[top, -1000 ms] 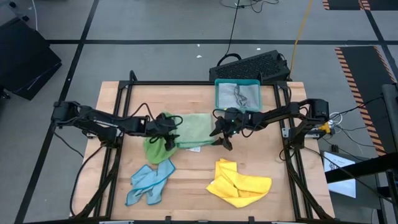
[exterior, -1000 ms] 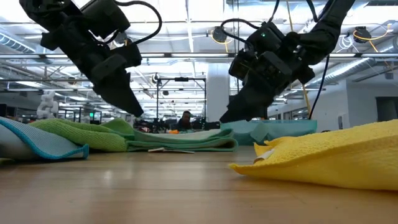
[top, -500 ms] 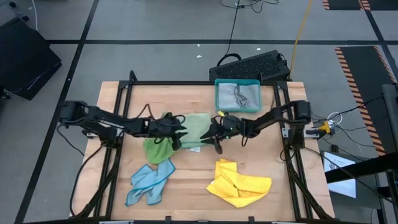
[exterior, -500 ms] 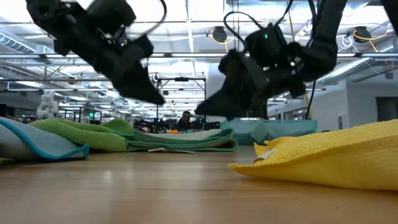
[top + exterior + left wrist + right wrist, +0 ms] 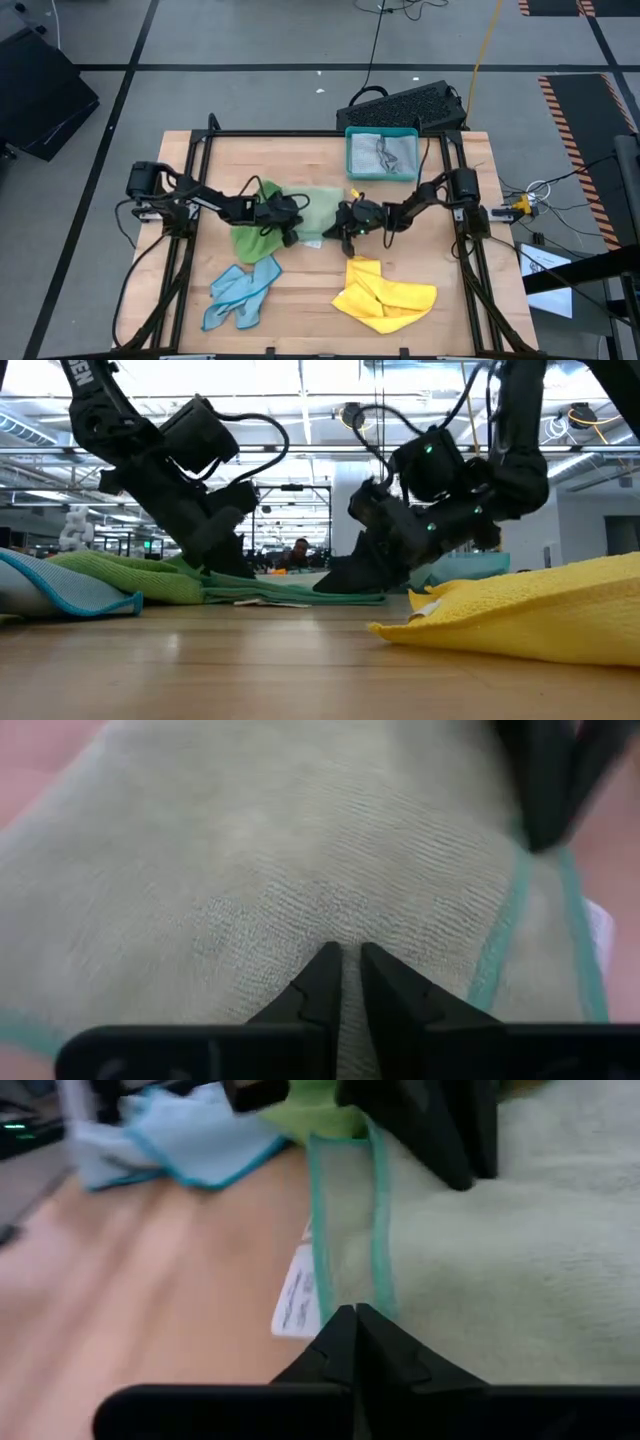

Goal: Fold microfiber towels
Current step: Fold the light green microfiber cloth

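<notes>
A pale green towel lies flat on the table's middle, also seen in the low view. My left gripper is down on its left part and my right gripper on its near right edge, both with fingers together on the cloth. A bunched bright green towel lies against its left side. A light blue towel and a yellow towel lie crumpled near the front edge. A grey cloth lies in the teal tray. My left gripper pinches a small pucker of the towel's upper face between its fingertips, away from the teal hem, coming slanting down from the table's left. The towel lies on the table. My right gripper is shut on the towel's teal-hemmed edge beside the white label, coming slanting down from the table's right. One layer or several, I cannot tell. The edge lies on the table.
The teal tray stands at the back of the table, a dark case behind it. Bare wood lies between the light blue and yellow towels.
Both grippers have come down onto the pale green towel. My left gripper has gone toward the table's right, my right gripper toward the table's left and near edge. The towel lies where it was.
</notes>
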`<act>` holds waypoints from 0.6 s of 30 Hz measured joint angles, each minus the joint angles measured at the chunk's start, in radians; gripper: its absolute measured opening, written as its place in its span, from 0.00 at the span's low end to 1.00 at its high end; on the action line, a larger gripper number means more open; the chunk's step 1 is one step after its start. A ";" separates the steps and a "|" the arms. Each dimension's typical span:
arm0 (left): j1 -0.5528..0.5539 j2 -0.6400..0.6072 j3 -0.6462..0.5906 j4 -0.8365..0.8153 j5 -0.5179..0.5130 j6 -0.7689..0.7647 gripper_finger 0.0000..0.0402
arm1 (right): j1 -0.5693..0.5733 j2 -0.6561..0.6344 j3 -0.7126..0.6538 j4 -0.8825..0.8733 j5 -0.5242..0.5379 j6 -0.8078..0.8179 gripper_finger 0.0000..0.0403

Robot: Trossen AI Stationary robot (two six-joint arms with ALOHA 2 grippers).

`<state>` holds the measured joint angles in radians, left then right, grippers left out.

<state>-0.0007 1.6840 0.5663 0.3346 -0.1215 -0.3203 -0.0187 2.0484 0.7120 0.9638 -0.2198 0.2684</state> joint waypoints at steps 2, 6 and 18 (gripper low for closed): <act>-0.020 -0.023 -0.003 0.002 0.077 0.016 0.10 | 0.040 -0.003 -0.001 0.009 -0.004 0.042 0.00; -0.055 -0.095 -0.003 -0.011 0.095 0.048 0.10 | 0.117 -0.002 -0.001 0.024 0.008 0.089 0.00; -0.075 -0.272 -0.002 -0.012 -0.065 0.147 0.10 | 0.167 -0.194 -0.004 -0.105 0.179 0.021 0.00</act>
<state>-0.0760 1.4124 0.5642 0.3226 -0.1867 -0.1732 0.1481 1.8547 0.7085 0.8586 -0.0409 0.2894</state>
